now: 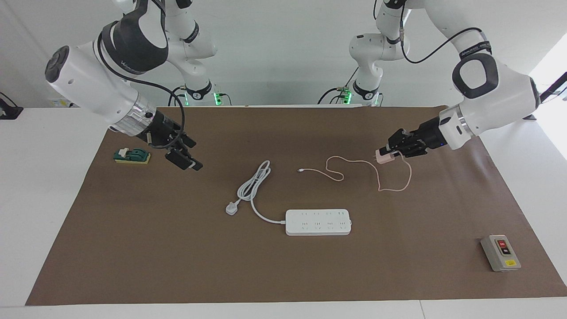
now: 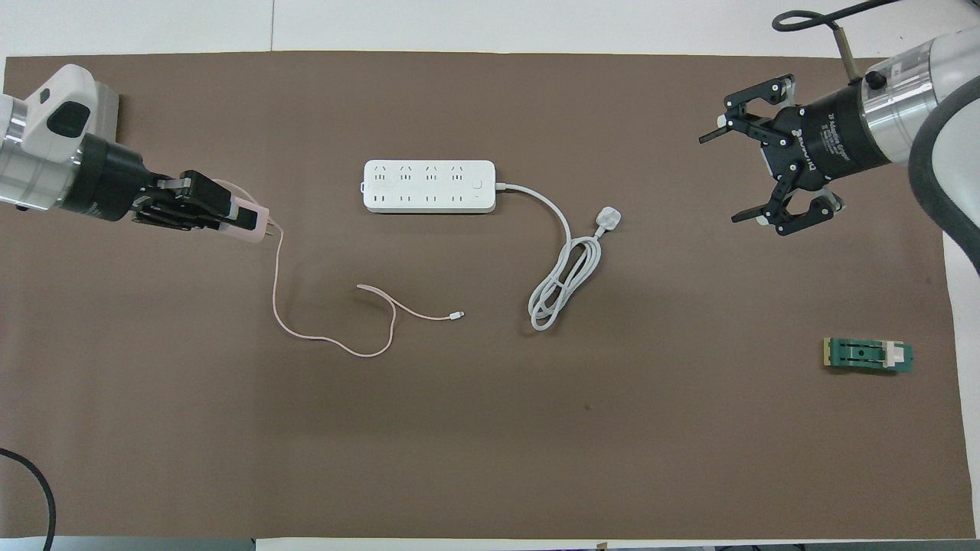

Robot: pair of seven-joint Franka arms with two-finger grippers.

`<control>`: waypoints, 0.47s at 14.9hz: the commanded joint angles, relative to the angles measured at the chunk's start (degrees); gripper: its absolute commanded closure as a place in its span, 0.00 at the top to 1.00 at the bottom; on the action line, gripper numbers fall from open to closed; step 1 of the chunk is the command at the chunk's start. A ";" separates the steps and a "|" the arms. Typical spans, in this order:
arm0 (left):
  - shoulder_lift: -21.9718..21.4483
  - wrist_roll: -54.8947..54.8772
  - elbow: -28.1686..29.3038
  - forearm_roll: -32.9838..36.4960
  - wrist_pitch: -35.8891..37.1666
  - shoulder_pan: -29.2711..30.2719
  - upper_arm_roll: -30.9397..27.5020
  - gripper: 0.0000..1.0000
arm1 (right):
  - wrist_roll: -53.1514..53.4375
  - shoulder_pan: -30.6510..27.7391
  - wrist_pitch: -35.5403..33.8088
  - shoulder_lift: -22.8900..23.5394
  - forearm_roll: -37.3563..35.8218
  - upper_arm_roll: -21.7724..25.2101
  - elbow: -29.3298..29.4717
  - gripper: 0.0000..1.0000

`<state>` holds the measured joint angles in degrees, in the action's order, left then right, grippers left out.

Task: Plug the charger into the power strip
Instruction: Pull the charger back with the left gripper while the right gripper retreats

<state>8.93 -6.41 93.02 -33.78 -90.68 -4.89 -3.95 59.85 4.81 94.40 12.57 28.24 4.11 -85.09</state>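
Charger (image 1: pixel 384 158) half hidden in clamped left hand (image 1: pixel 390 153); right hand (image 1: pixel 188 160) spread.

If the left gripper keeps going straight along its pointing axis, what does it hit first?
The left gripper, shut on the charger, points steeply down, slanting toward the right arm's end of the table. The power strip sits just off that line; the table top lies in it. Height is unclear, but the prongs probably pass the strip.
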 commanded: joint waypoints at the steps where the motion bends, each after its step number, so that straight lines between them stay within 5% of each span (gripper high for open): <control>1: -4.27 8.42 -1.52 7.58 3.92 -1.18 0.70 0.00 | -8.93 -1.20 -2.90 -2.10 -5.28 -0.68 -1.40 1.00; 7: -7.34 4.56 -0.30 17.00 4.73 -0.65 0.44 0.00 | -28.62 -1.91 -6.68 -4.74 -14.86 -0.68 -1.49 1.00</control>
<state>3.62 -1.00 91.63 -18.71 -85.54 -5.64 -3.16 37.25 3.85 88.74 9.93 16.57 4.12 -85.18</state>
